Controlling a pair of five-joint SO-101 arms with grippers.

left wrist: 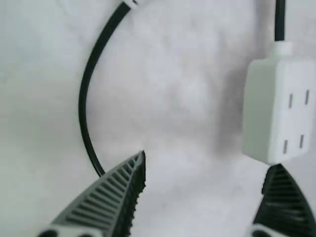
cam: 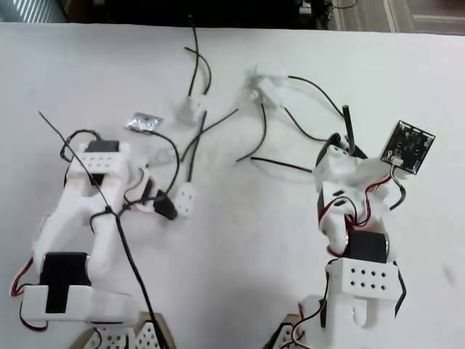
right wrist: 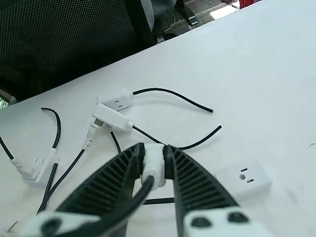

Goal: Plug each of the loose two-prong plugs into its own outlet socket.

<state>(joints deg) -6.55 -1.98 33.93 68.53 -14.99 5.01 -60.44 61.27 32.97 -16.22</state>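
Observation:
My left gripper (left wrist: 207,165) is open just above the table. One of its fingertips (left wrist: 279,190) is at the end of a white outlet block (left wrist: 276,108) with two slot pairs; the other lies by a curved black cord (left wrist: 89,98). From above, this gripper (cam: 164,205) sits just left of that block (cam: 186,198). My right gripper (right wrist: 154,148) is shut on a white two-prong plug (right wrist: 154,170) held above the table, its black cord trailing down. From above, that gripper (cam: 340,149) has the cord (cam: 347,122) sticking out past it.
Beyond the held plug lie a white outlet (right wrist: 116,102), a loose white plug (right wrist: 111,117), a flat white socket (right wrist: 245,178) and another plug (right wrist: 32,168). Black cords cross the table's middle and back. A silvery camera board sits on the left arm.

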